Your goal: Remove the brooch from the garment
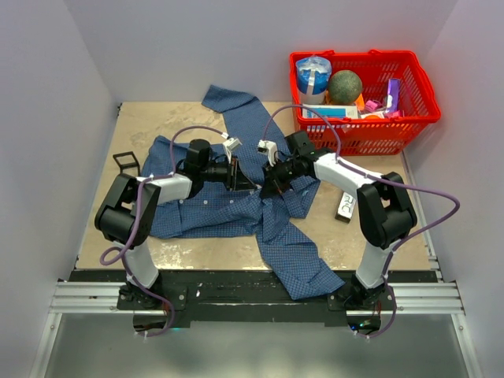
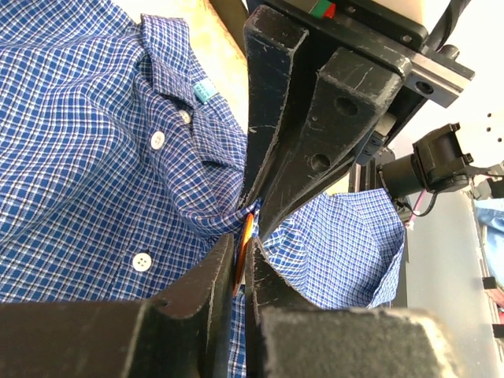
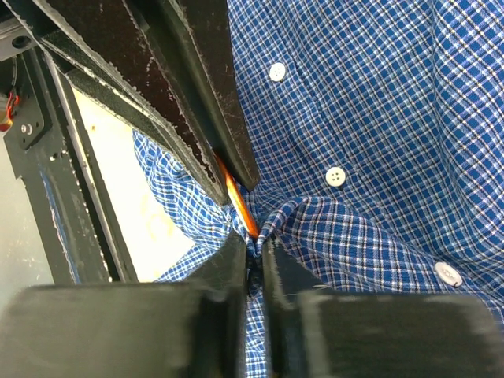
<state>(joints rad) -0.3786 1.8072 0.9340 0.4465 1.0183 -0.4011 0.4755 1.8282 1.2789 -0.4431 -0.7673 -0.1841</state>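
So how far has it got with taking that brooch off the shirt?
Reaching and gripping look done: the left end effector is shut on the orange brooch, the right end effector pinches the shirt right beside it. Left to do: pull them apart; the brooch is not yet off the shirt.

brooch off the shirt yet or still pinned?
Still pinned, it seems: the brooch, edge-on in the left pincer, meets bunched garment pinched by the right pincer. The pin itself is hidden.
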